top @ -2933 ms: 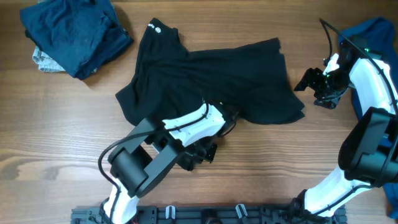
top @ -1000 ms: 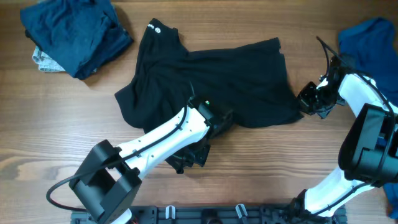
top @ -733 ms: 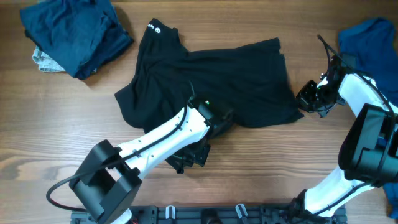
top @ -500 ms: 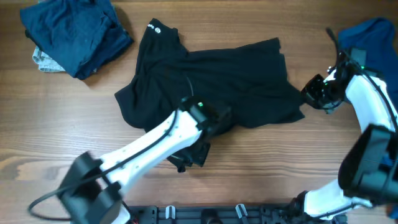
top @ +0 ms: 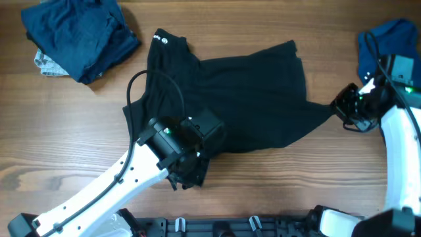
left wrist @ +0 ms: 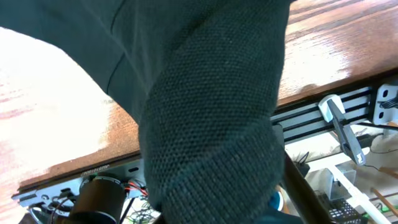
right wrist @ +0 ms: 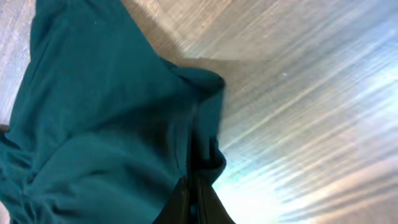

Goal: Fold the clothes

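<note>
black shirt [top: 250,85] clamped tight in your left pincer [top: 205,126] and right pincer [top: 343,108]; pull unevenly and cloth between them could slip free.

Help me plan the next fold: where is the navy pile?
Overhead view, top left: the navy pile lies just left of the black shirt's labelled corner.

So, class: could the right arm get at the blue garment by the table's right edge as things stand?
Probably not yet: the blue garment lies close, nothing between, but the right gripper is shut on the black garment.
</note>
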You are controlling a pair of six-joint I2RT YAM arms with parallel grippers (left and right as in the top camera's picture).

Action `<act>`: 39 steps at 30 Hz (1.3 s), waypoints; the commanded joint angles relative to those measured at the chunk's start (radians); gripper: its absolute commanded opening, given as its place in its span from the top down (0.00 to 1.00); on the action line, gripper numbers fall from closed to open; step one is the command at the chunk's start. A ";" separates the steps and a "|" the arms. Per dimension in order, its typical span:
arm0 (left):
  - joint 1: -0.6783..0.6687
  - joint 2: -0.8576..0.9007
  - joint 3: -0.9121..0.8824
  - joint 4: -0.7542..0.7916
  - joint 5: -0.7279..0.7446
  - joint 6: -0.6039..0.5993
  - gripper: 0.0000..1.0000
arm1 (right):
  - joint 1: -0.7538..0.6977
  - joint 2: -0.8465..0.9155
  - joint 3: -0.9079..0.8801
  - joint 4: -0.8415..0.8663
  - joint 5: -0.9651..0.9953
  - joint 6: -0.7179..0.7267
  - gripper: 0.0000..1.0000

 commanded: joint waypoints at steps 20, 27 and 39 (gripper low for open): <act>0.003 -0.012 0.018 -0.003 -0.008 -0.021 0.93 | 0.003 0.053 -0.313 0.069 -0.149 -0.017 0.30; 0.003 -0.012 0.018 -0.002 -0.008 -0.021 0.93 | 0.003 0.054 -0.481 0.261 -0.190 0.039 0.37; 0.003 -0.012 0.018 0.001 -0.008 -0.021 0.92 | 0.003 0.190 -0.488 0.421 -0.130 0.092 0.36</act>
